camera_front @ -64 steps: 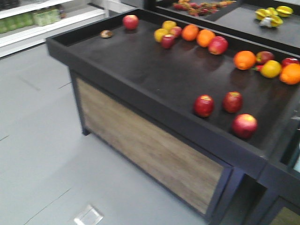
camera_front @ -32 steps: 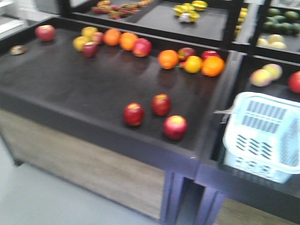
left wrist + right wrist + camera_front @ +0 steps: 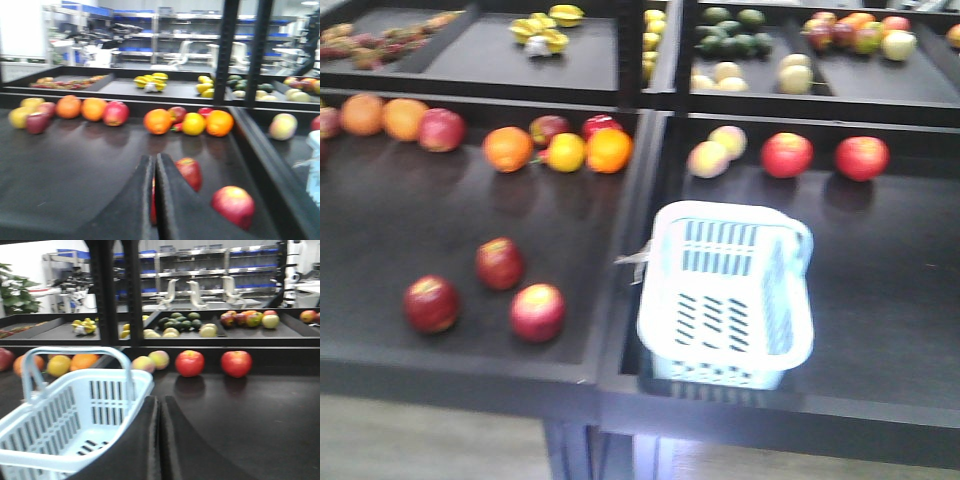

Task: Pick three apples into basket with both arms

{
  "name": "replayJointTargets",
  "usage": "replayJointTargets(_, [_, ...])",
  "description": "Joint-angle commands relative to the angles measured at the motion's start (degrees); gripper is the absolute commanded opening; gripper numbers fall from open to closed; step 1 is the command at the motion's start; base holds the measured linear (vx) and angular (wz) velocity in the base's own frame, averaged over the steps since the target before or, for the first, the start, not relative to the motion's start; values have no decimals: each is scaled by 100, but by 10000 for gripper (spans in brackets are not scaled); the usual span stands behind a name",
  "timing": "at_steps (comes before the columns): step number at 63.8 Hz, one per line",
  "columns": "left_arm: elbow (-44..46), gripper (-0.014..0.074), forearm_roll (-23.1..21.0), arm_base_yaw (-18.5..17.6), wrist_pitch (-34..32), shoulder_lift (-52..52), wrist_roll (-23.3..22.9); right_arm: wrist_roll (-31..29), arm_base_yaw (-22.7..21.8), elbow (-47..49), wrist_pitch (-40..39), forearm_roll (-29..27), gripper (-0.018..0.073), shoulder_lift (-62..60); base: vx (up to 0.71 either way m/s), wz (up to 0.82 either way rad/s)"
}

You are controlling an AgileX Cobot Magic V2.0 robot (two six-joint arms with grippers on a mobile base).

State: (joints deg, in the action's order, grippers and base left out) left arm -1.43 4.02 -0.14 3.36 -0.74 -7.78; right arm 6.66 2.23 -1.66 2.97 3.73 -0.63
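While front view shows apples [image 3: 500,263] near basket [image 3: 720,245], wrist views: left gripper [image 3: 155,165], right gripper [image 3: 160,405] pressed together

Left gripper [image 3: 154,159]: two matte black fingers [image 3: 127,205], broad at base, outer edges curving inward to narrow rounded tips, thin seam between. Right gripper [image 3: 159,400]: same matte black pair, smooth surface, slightly blurred.

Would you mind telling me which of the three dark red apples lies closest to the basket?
The rightmost apple, showing a pale yellowish top; the middle apple and leftmost apple sit farther from the basket.
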Motion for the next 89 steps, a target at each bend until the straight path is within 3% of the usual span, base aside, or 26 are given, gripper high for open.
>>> replayJointTargets(1, [-128, -6, -58, 9, -434, -85, -50, 9, -44, -80, -461, 37, -9, -60, 13, -51])
replayJointTargets(34, [-128, -6, -58, 9, -434, -85, -50, 9, -44, -80, -456, 37, -9, -60, 11, -30])
replayJointTargets(89, [-128, -6, -58, 9, -434, -85, -50, 9, -44, -80, -462, 37, -9, -60, 11, 3])
